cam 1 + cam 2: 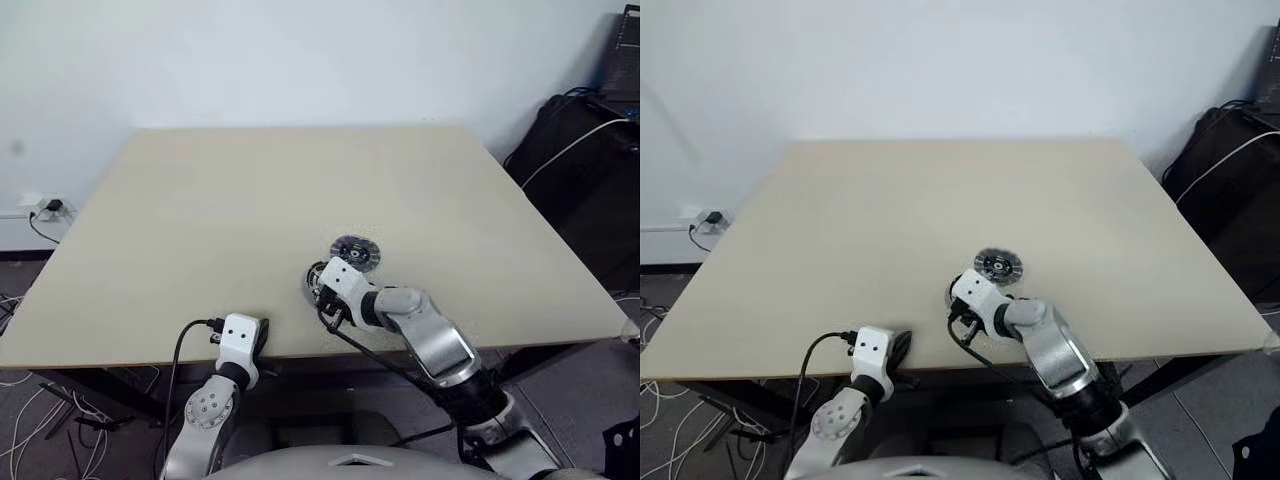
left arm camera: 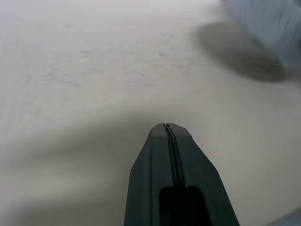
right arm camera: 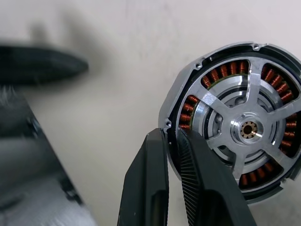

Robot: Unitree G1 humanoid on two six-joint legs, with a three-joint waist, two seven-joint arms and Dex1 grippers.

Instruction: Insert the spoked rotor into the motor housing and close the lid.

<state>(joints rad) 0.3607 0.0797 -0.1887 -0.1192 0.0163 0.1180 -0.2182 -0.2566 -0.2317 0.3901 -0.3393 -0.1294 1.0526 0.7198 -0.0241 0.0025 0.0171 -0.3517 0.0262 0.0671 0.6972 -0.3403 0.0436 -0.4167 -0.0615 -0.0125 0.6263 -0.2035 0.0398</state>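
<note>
Left claw (image 2: 168, 126) pressed together; right claw (image 3: 171, 134) clamps motor housing (image 3: 235, 125) rim; no legible writing.

L arm low at near desk (image 1: 150, 220) edge, forearm angled fwd, wrist straight. L tool (image 2: 168, 126) points fwd and slightly down, both black fingers pressed flat together, nothing between them. R arm reaches in from the right, elbow bent, wrist cocked down and toward the left. R tool (image 3: 171, 134) fingers (image 3: 146, 188) nearly together, narrow gap, pinching the rim of the motor housing (image 3: 188, 84).
</note>
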